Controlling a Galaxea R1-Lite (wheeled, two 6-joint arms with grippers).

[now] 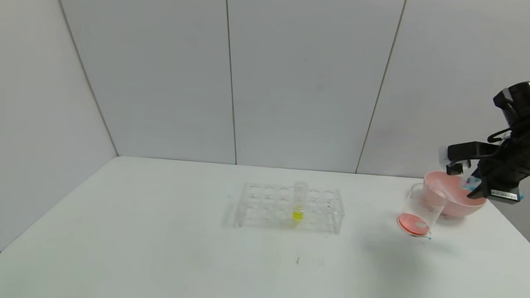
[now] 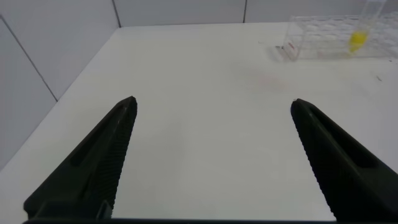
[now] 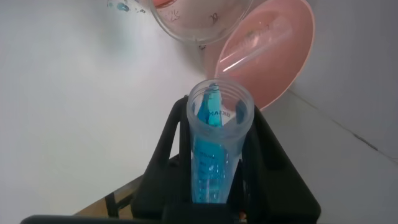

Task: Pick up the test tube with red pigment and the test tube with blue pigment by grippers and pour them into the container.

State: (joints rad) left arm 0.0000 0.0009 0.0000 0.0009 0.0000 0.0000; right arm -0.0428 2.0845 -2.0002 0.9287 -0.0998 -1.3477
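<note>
The right gripper [image 3: 214, 186] clamps the blue-pigment test tube [image 3: 214, 146] tilted above the pink bowl [image 1: 454, 204], beside the beaker [image 1: 420, 213]; blue may miss the beaker; the left gripper [image 2: 214, 158] stands open.

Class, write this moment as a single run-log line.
right claw: shut on blue tube, tilted near pink bowl | beaker: red liquid inside | left claw: open, idle | rack: yellow tube

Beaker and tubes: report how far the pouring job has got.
Done: the beaker already holds orange-red liquid, and a tube lies in the pink bowl. In hand: the right gripper grips the blue tube, tilted above the bowl. Left: emptying the blue into the beaker.
</note>
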